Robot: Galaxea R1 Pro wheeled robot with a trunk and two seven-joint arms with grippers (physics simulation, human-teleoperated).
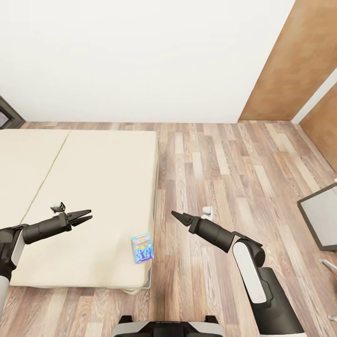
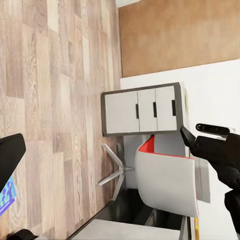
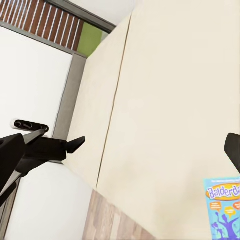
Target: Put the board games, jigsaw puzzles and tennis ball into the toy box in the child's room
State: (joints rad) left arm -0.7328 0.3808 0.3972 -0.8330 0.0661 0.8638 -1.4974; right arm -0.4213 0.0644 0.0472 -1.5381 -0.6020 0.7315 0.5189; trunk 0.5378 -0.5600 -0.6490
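One board game point(image 1: 142, 247), a blue box with cartoon print, lies flat on the cream bed point(image 1: 93, 187) near its front right corner. In the right wrist view the same board game point(image 3: 223, 208) carries the word Balderdash. My left gripper point(image 1: 87, 216) hovers open above the bed, left of the game and apart from it. Over the wooden floor just right of the bed, my right gripper point(image 1: 176, 215) is open and empty. The toy box, the puzzles and the tennis ball are out of view.
A grey-framed cabinet point(image 1: 322, 221) stands at the right edge, its drawers point(image 2: 142, 110) facing the left wrist camera. A white chair with a red rim point(image 2: 167, 180) stands beside it. Wooden floor point(image 1: 224, 178) runs between the bed and the cabinet. A white wall closes the far side.
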